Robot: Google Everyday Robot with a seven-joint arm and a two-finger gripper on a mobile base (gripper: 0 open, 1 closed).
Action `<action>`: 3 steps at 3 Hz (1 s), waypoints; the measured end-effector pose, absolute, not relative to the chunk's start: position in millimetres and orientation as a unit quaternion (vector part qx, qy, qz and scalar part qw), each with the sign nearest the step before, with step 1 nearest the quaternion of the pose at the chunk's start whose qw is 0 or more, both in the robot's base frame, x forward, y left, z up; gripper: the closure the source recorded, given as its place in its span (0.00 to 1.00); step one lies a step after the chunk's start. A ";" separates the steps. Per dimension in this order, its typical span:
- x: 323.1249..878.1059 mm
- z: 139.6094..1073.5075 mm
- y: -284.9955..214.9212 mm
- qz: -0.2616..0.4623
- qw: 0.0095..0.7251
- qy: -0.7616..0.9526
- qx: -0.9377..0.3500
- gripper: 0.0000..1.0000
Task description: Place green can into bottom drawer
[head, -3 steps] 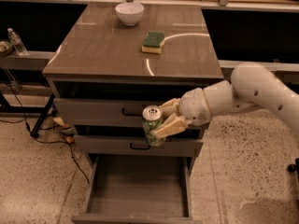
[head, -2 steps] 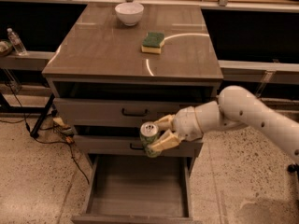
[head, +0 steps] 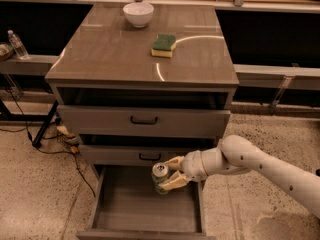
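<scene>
While our hand grips the green can upright over the open bottom drawer, near its back, we reckon an early release could topple it.

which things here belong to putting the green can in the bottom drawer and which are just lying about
Part of the job:
green can, upright
hand, shut on the can, above the back of the drawer
bottom drawer, pulled open

Just lying about:
white bowl and sponge on the cabinet top
water bottle, far left
two upper drawers
</scene>
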State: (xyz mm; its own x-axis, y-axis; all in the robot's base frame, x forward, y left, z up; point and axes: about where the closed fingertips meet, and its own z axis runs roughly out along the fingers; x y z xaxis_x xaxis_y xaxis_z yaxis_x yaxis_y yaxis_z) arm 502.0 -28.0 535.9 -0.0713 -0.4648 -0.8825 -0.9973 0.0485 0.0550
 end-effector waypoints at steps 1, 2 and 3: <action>501.4 531.0 -26.4 0.375 0.357 0.629 -0.580 1.00; 490.7 445.8 -0.6 0.397 0.358 0.619 -0.575 1.00; 487.9 358.6 15.6 0.380 0.364 0.621 -0.581 1.00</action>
State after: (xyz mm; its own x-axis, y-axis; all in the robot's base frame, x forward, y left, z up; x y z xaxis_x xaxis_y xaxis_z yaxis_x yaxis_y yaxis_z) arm 487.9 15.6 358.6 -0.0605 -0.4443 -0.8938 -0.9981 0.0362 0.0496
